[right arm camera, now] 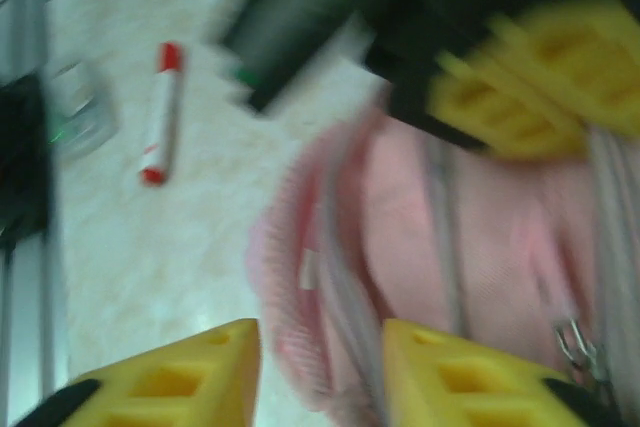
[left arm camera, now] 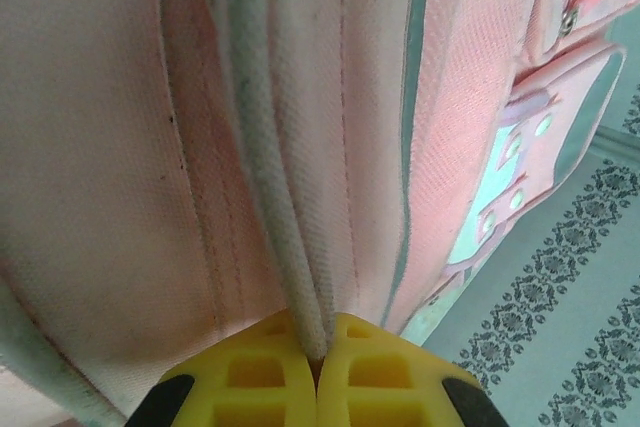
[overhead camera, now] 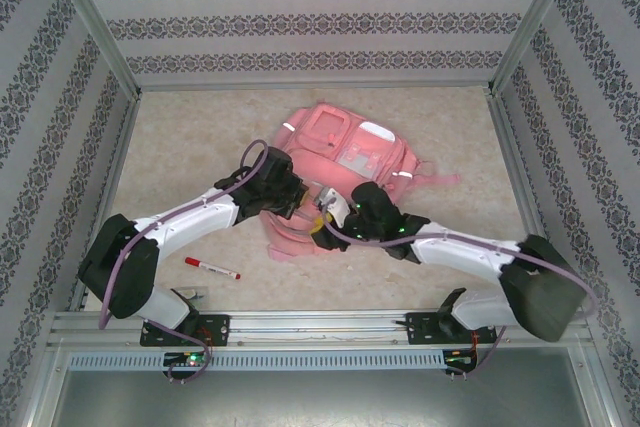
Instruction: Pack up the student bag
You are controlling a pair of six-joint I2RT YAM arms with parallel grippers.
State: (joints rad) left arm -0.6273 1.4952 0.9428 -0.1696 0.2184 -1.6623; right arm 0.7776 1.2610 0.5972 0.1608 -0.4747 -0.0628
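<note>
The pink student bag (overhead camera: pixel 350 152) lies in the middle of the table, its front pockets facing up. My left gripper (overhead camera: pixel 300 197) is at the bag's near edge. In the left wrist view the yellow jaws of the left gripper (left arm camera: pixel 320 357) are shut on a grey piped seam of the student bag (left arm camera: pixel 100 147). My right gripper (overhead camera: pixel 325 217) is close beside it on the right. In the blurred right wrist view the right gripper (right arm camera: pixel 320 367) stands open, with the loose pink edge of the student bag (right arm camera: pixel 480 247) lying between its fingers and a gap on the left side.
A red-and-white marker (overhead camera: pixel 212 268) lies on the table left of the bag, near the left arm's base, and the same marker (right arm camera: pixel 160 112) shows in the right wrist view. Patterned walls enclose the table on three sides. A metal rail (overhead camera: pixel 320 325) runs along the near edge.
</note>
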